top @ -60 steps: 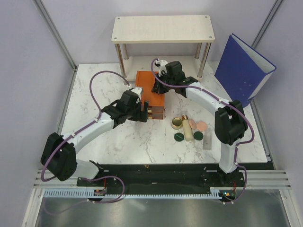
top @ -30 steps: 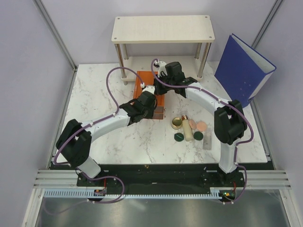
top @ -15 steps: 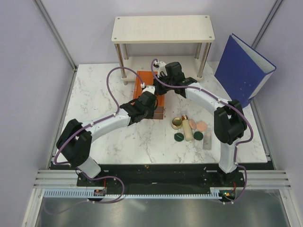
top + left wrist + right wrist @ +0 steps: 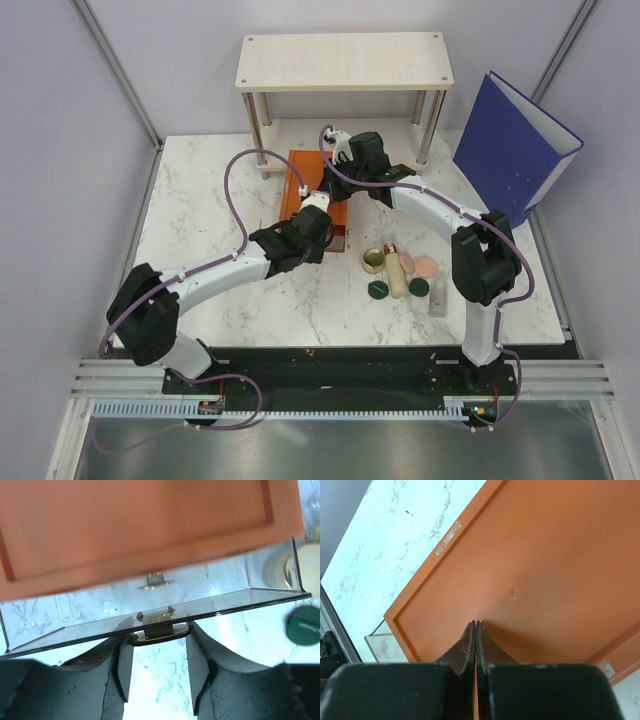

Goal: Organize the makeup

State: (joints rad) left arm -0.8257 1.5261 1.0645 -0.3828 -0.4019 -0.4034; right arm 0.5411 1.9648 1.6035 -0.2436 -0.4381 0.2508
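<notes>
White marble tabletop (image 4: 200, 210) carries everything you are working with, and grey walls close it in. Nearest you, right of centre, the makeup lies in one loose cluster. The slim grey stick (image 4: 438, 297) is on its right edge. Two dark green discs (image 4: 378, 291) (image 4: 419, 287) flank the lower end of the cream gold-capped tube (image 4: 396, 273). Just behind them sit the round gold compact (image 4: 373, 261), left of the tube, and two peach-pink discs (image 4: 407, 262) (image 4: 427, 267), right of it.

Left of the cluster, your left claw (image 4: 160, 647) meets the front of a clear drawer (image 4: 150, 607) that stands partly out of the orange box (image 4: 298, 185). Its fingers (image 4: 125, 662) bracket the gold handle (image 4: 160, 633) and look clamped on the handle's two ends. One green disc shows at the right edge of that wrist view.

Farther back, your right claw (image 4: 476, 626) has its fingers together, with the tips resting on the flat orange top of the box.

Behind the box stands a pale wooden shelf (image 4: 345, 60) on metal legs. The blue binder (image 4: 515, 140) leans at the far right.
</notes>
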